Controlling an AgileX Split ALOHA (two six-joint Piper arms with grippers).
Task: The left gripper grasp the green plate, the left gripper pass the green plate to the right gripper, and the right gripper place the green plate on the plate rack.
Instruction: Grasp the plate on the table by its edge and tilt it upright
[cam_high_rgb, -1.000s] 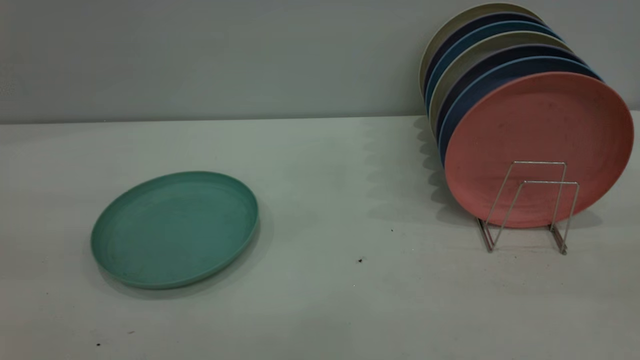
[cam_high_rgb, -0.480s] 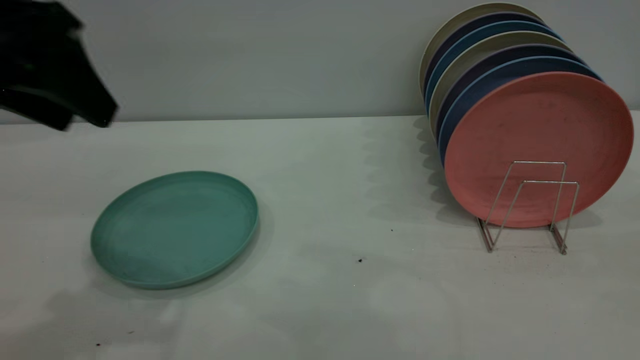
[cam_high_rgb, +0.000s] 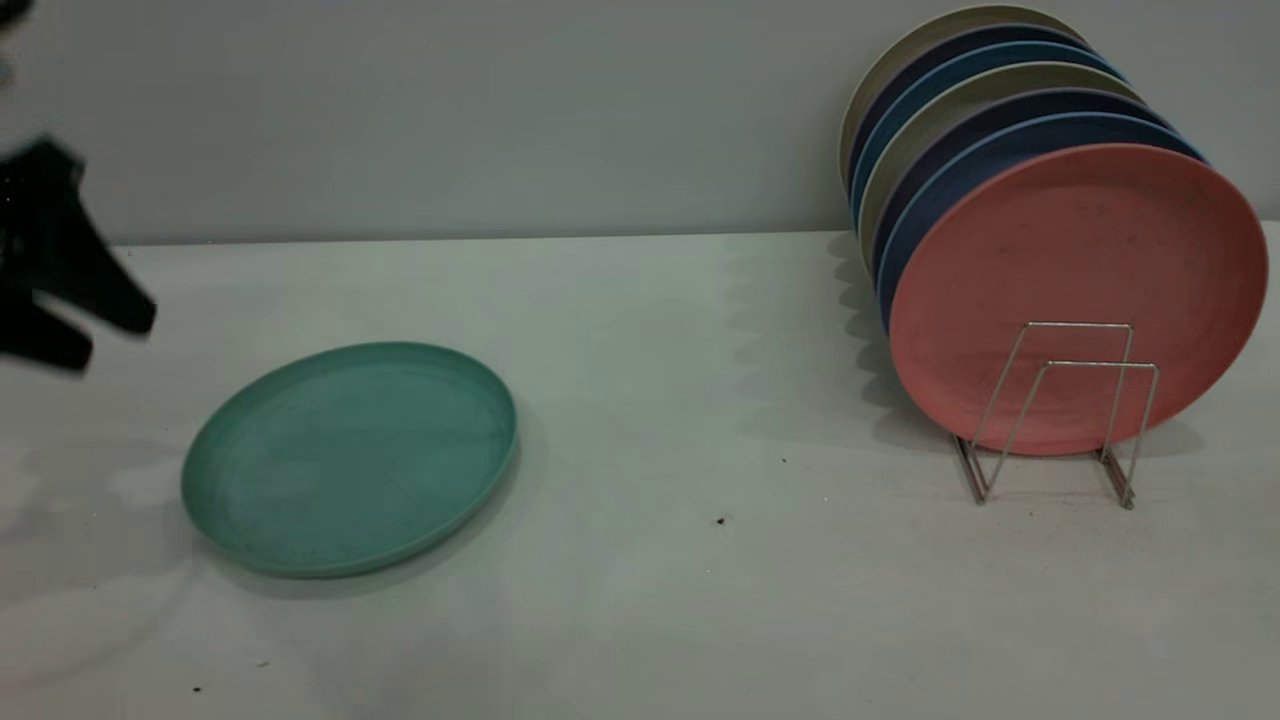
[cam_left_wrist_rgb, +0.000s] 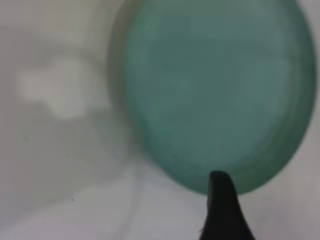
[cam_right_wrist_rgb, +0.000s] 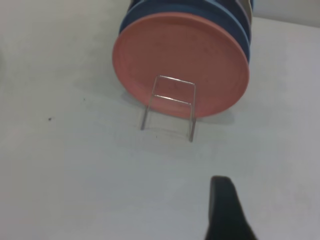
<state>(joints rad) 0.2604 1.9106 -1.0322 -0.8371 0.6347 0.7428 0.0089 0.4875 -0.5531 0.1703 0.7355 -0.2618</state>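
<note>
Exterior view: at the far left edge the left gripper (cam_high_rgb: 95, 335) hangs above the table (cam_high_rgb: 640, 600), its two pointed fingers (cam_high_rgb: 120, 305) spread apart with nothing between them; the rest of the arm is cut off by the frame edge and smeared. The green plate (cam_high_rgb: 348, 458) lies flat on the table just to the right of and below those fingertips, not touched by them. Well apart on the right, the plate rack (cam_high_rgb: 1060, 410) stands with a salmon-pink plate (cam_high_rgb: 1075, 270) leaning at its front and blue and beige plates (cam_high_rgb: 960, 120) stacked upright behind it; two front wire loops are free.

In the left wrist view only one finger (cam_left_wrist_rgb: 222, 210) shows, its tip overlapping the plate's rim (cam_left_wrist_rgb: 215, 90). In the right wrist view the right gripper shows a single finger (cam_right_wrist_rgb: 227, 210) near the rack (cam_right_wrist_rgb: 170, 107); how far apart its fingers are I cannot tell.
</note>
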